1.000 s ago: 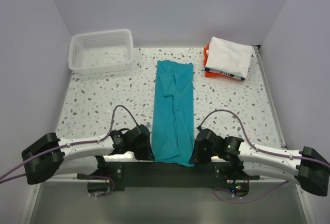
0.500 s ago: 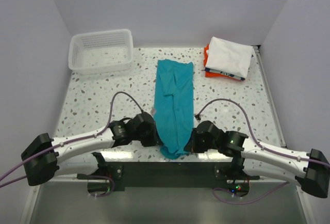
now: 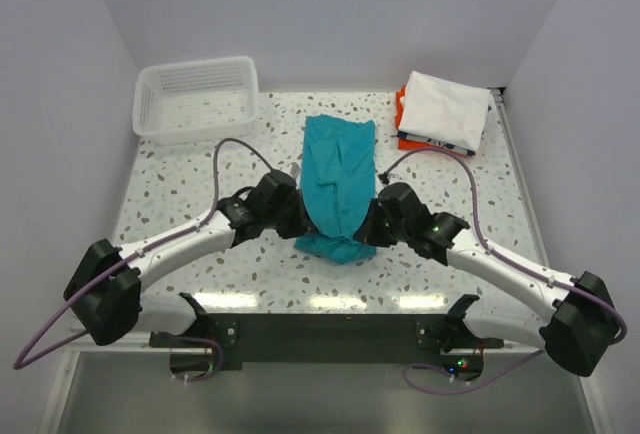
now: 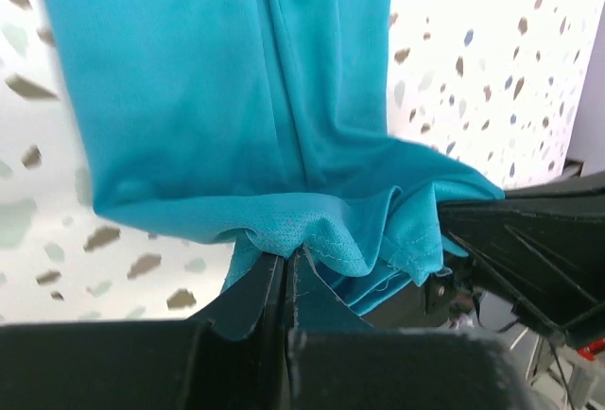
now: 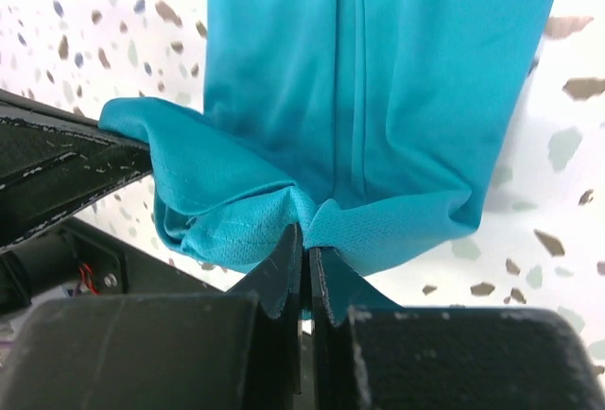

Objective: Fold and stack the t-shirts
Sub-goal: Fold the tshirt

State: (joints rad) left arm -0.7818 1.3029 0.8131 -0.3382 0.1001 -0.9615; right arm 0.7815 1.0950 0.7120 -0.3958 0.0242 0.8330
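Note:
A teal t-shirt [image 3: 338, 179], folded into a long strip, lies down the middle of the speckled table [image 3: 180, 204]. Its near end is lifted and bunched. My left gripper [image 3: 300, 222] is shut on the strip's left near corner; the wrist view shows the cloth's hem [image 4: 284, 240] pinched between the black fingers. My right gripper [image 3: 368, 226] is shut on the right near corner, with the teal hem [image 5: 307, 221] caught at its tips. A folded stack with a white t-shirt [image 3: 444, 109] on top of an orange one [image 3: 400, 119] rests at the back right.
A white slatted basket [image 3: 197, 97] stands at the back left corner. Grey walls close in the table on three sides. A raised rail [image 3: 520, 184] runs along the table's right edge. Both arms' cables arch above the table near the shirt.
Both grippers have carried the shirt's near end away from the front edge toward the middle, so the strip now doubles over itself. The arms have stretched out farther.

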